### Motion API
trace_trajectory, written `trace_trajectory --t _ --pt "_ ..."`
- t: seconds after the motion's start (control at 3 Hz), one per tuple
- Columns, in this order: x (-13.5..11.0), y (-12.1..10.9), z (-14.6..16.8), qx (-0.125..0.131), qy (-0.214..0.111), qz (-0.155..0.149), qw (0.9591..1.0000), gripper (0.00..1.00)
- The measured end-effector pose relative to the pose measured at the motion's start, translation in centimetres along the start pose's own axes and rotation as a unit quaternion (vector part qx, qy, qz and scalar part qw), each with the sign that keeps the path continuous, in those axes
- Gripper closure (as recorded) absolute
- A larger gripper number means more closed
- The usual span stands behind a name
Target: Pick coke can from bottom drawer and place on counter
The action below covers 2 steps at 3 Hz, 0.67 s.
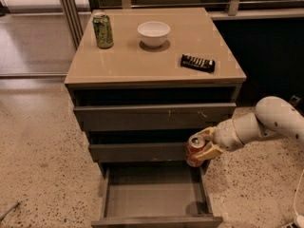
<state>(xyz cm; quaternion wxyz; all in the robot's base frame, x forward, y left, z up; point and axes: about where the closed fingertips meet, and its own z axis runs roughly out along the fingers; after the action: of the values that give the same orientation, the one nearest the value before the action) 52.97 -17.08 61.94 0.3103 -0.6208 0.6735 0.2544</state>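
My gripper (205,144) is shut on the coke can (194,151), a small red-orange can with a silver top. It holds the can upright in the air above the right rear corner of the open bottom drawer (154,194), in front of the middle drawer's front. The drawer's grey tray is otherwise empty. The white arm comes in from the right. The tan counter (142,61) is well above the can.
On the counter stand a green patterned can (103,30) at the back left, a white bowl (153,33) in the middle back, and a black remote-like bar (197,62) at the right. Speckled floor surrounds the cabinet. A dark wall lies to the right.
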Motion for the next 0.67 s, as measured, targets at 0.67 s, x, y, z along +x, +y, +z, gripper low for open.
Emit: trace_trajectory --t 0.67 --pt "-3.7 0.3 -1.6 -0.017 0.006 -0.007 0.9998 1.00"
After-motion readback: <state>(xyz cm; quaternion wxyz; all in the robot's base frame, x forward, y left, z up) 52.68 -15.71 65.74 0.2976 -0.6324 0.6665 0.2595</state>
